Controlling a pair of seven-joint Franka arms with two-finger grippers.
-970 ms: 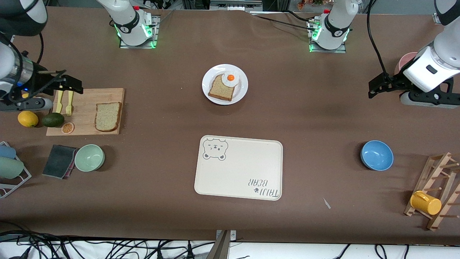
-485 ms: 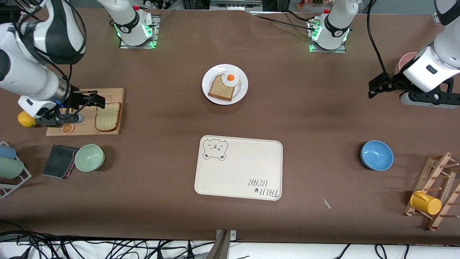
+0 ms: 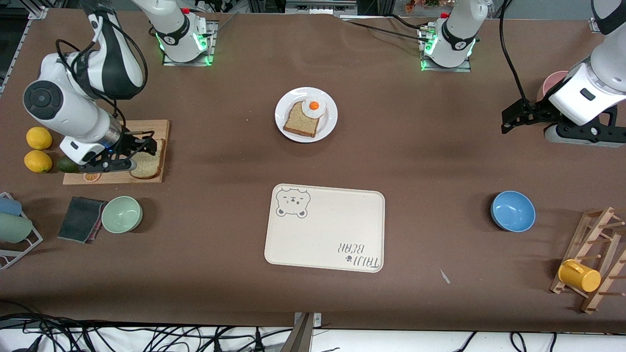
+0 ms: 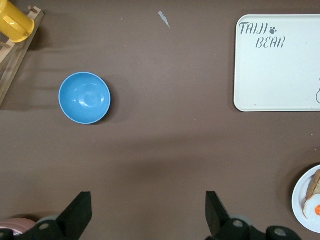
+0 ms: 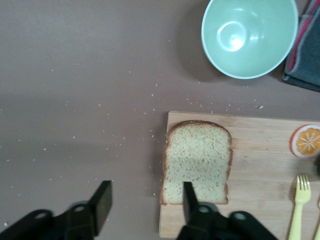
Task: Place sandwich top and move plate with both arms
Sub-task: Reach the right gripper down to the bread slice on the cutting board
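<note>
Tan sandwich top (image 5: 197,161) on board (image 5: 260,170), under spread right claw (image 5: 145,202); left claw (image 4: 147,212) spread, waiting.

The right gripper (image 3: 146,146) hangs over the bread (image 3: 146,166) on the cutting board (image 3: 146,129); the left gripper (image 3: 508,120) waits at its end. A plate (image 3: 283,110) carrying bread and egg (image 3: 313,107) sits farther from the camera than the tray (image 3: 325,227).
</note>
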